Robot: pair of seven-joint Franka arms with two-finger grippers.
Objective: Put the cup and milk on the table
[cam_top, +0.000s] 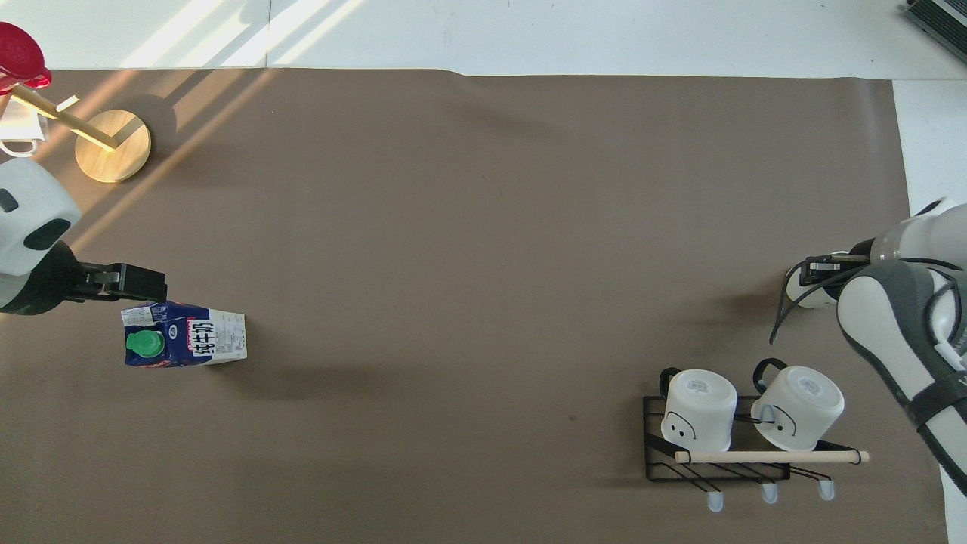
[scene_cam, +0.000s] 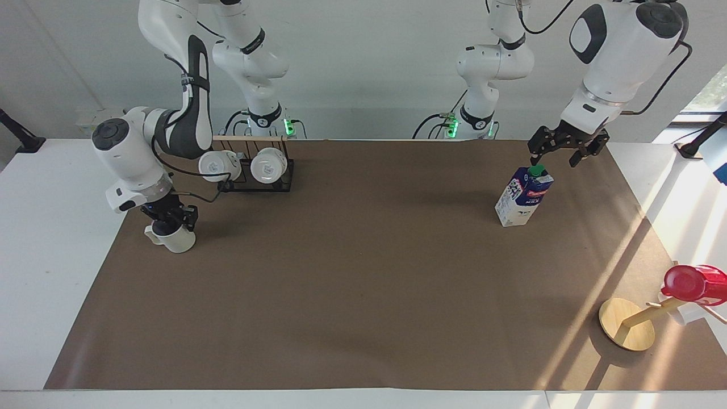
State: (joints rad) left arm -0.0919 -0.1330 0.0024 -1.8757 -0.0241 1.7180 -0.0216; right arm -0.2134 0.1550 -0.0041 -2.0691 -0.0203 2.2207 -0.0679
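The cup, a pale mug with a side handle, stands upright on the brown mat of the table at the right arm's end. My right gripper is down at its rim, covering its mouth. In the overhead view the arm hides most of the cup and of the right gripper. The milk stands upright on the mat toward the left arm's end, green cap on top. My left gripper is open, just above and beside the cap. It shows beside the milk in the overhead view.
A black wire rack holding two white mugs stands near the robots, next to the right arm. A wooden stand with a red cup sits at the left arm's end, farthest from the robots.
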